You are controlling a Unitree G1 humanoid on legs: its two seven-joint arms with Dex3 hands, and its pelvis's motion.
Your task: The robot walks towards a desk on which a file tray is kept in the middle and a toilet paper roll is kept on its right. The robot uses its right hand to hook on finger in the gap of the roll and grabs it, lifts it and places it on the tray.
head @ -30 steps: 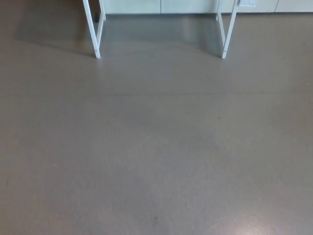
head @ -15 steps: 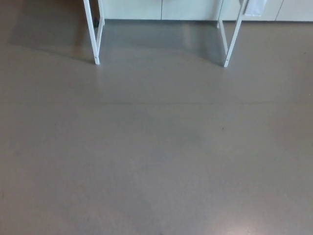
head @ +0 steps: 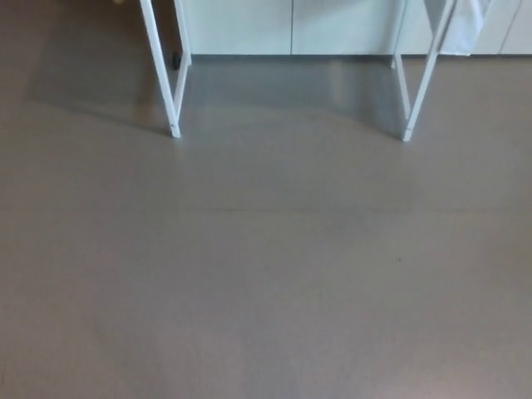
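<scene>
Grey smooth floor [head: 266,283] fills the view, with two white metal desk legs [head: 166,75] at eleven and one o'clock. Neither hand shows, so their fingers cannot be judged; worktop, tray and roll lie out of sight. Judged step: walking up, next raising the view to find the roll.

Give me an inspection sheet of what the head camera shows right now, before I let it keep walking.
Surface: grey smooth floor fills the view; desk top out of frame.
Job's things: file tray and toilet paper roll not seen; only the white metal desk legs, left and right.
Clutter: white item hanging at top right, unclear what.
Hands: neither in view.
Cables: nothing seen.
Surroundings: pale cabinet fronts behind the legs.
</scene>
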